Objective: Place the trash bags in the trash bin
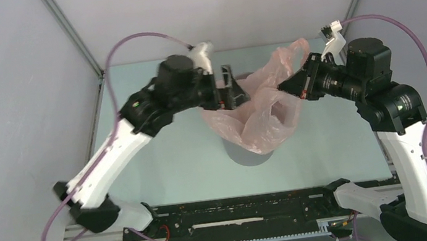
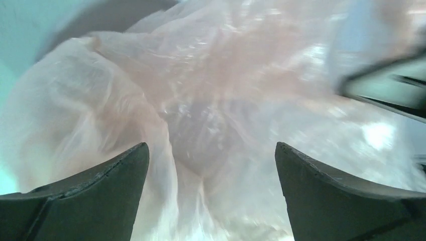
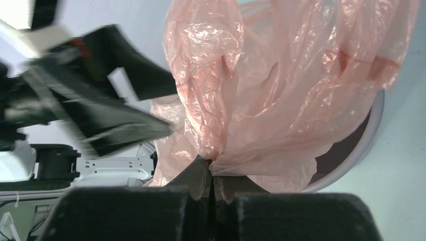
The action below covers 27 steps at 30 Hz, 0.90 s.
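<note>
So the right tool (image 3: 213,173) is pinched tight on a bunched fold of the pink trash bag (image 1: 260,117), which hangs draped over the mouth of the grey bin (image 1: 247,155) mid-worktop (image 1: 166,158). Meanwhile the left tool (image 2: 211,150) has its fingers spread wide, film right in front, gripping nothing.

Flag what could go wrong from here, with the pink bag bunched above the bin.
1. Only the right gripper pinches the trash bag. The left gripper is open, so that side may slump outside the trash bin.
2. Most of the film billows above the rim, so releasing now could leave it draped over the edge.
3. The open left gripper sits close to the film and might snag it.
</note>
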Each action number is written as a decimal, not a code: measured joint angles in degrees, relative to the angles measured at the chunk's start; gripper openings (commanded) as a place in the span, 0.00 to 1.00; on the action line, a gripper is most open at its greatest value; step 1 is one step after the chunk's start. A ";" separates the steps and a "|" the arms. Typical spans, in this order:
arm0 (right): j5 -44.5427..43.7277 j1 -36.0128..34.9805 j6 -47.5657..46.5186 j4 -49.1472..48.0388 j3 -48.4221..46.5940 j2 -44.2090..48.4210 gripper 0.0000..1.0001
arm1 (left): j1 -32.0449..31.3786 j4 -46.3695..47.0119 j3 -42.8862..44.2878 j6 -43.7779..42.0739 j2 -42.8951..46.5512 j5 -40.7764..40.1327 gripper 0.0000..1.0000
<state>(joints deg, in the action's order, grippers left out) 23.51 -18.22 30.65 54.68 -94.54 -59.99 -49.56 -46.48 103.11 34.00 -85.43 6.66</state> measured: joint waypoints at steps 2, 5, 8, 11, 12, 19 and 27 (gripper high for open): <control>-0.04 -0.26 -0.37 -0.44 -0.02 -0.52 0.00 | 0.46 2.32 -1.95 0.39 5.66 -0.26 0.99; -0.35 -0.66 -0.74 -0.98 -0.15 -1.31 0.00 | 0.90 7.67 -7.54 2.27 13.29 -0.17 0.95; -0.90 -0.74 -1.01 -1.51 -0.92 -2.32 0.00 | 0.94 12.70 -13.20 5.14 17.11 0.72 0.94; -2.64 -0.74 -1.81 -1.49 -2.73 -3.45 0.00 | 0.94 15.10 -14.84 6.58 16.92 1.42 0.95; -3.37 -0.74 -2.14 -1.42 -3.23 -3.58 0.00 | 0.94 15.21 -15.08 6.60 16.26 1.40 0.95; -6.14 -0.72 -3.48 -2.01 -1.95 -0.39 0.00 | 0.90 3.72 -13.84 1.90 15.72 -7.74 0.85; -5.40 -0.72 -3.45 -4.11 1.68 2.32 0.00 | 1.05 -1.99 -12.52 -2.08 12.68 -8.20 0.30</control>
<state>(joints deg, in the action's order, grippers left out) 18.11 -18.94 27.20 50.57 -92.86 -57.67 -48.51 -48.47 90.59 31.92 -72.75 -1.54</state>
